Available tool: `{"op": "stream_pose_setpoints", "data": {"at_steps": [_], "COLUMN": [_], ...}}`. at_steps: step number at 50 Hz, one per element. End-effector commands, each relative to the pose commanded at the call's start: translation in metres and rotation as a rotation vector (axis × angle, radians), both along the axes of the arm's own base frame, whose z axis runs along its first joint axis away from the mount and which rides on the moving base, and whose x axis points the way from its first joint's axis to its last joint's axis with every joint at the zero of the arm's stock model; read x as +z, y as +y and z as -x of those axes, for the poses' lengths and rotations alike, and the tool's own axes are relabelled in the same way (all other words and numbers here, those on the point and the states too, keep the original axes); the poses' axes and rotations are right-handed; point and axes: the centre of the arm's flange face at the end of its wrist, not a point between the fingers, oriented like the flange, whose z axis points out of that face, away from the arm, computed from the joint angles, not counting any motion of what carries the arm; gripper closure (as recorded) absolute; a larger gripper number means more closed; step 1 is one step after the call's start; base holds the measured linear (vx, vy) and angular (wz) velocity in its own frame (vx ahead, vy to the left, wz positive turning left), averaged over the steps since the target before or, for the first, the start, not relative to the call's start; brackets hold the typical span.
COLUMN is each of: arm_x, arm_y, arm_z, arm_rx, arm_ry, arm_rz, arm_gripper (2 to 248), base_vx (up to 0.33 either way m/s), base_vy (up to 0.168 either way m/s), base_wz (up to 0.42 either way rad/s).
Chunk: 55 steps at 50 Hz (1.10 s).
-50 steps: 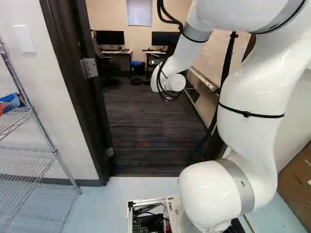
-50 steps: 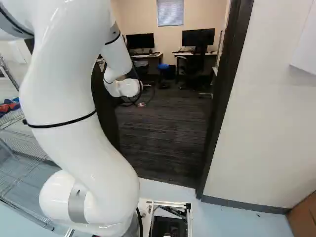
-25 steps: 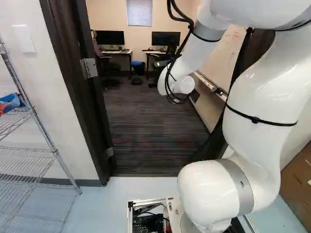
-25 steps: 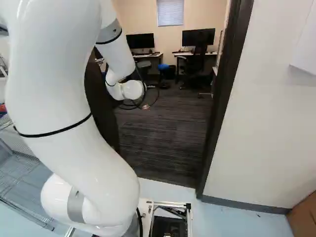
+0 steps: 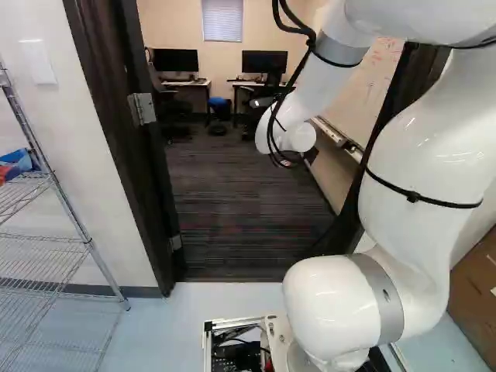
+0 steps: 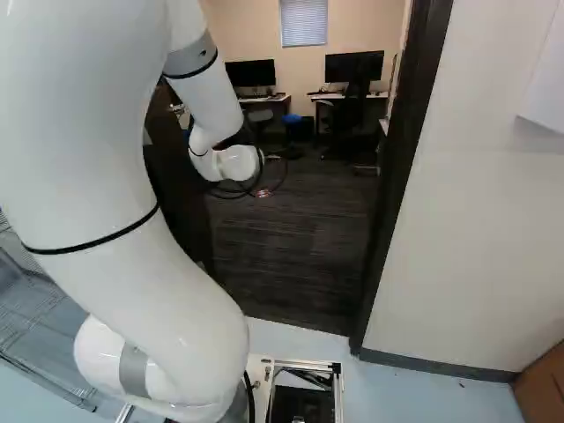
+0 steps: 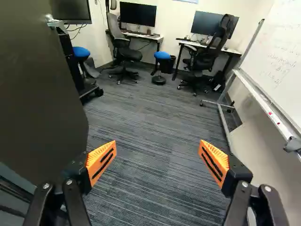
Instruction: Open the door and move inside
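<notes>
The dark door [image 7: 37, 89] stands swung inward beside my gripper, with its metal handle [image 7: 55, 21] near the far edge. The doorway is open, and its dark frame [image 6: 401, 167] shows in the right base view. A small part of my gripper [image 6: 263, 192] shows past the white wrist in the right base view, over the room's carpet. Seen from the wrist, the gripper [image 7: 157, 159] has its orange-padded fingers wide apart, nothing between them, and touches neither door nor handle. In the left base view a hinge [image 5: 142, 109] is visible on the left side of the doorway.
Inside are desks with monitors [image 7: 137, 14], office chairs [image 7: 123, 47], a blue stool [image 7: 162, 55] and a wheeled whiteboard [image 7: 277, 56] on the right. Dark carpet [image 7: 150, 113] covers the room's floor. A wire shelf [image 5: 50, 240] stands outside, left of the doorway; boxes [image 5: 477, 283] are at the right.
The arm has shifted rightward in the left base view. In the right base view its upper link moved left while the wrist edged slightly right. Base and doorway have stayed put.
</notes>
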Motion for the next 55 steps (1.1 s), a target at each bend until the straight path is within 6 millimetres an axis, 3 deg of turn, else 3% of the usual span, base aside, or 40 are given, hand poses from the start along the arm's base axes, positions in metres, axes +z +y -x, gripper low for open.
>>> {"op": "stream_pose_setpoints", "data": {"at_steps": [28, 55], "arm_x": [-0.009, -0.029], "arm_y": [0.001, 0.002], "arm_z": [0.030, 0.089], "arm_rx": [-0.019, -0.061], "arm_ry": [0.001, 0.002], "arm_rz": [-0.020, -0.056], "arm_gripper": [3, 3], "base_vx": [0.000, 0.000], "base_vy": [0.000, 0.000], "base_wz": [0.000, 0.000]}}
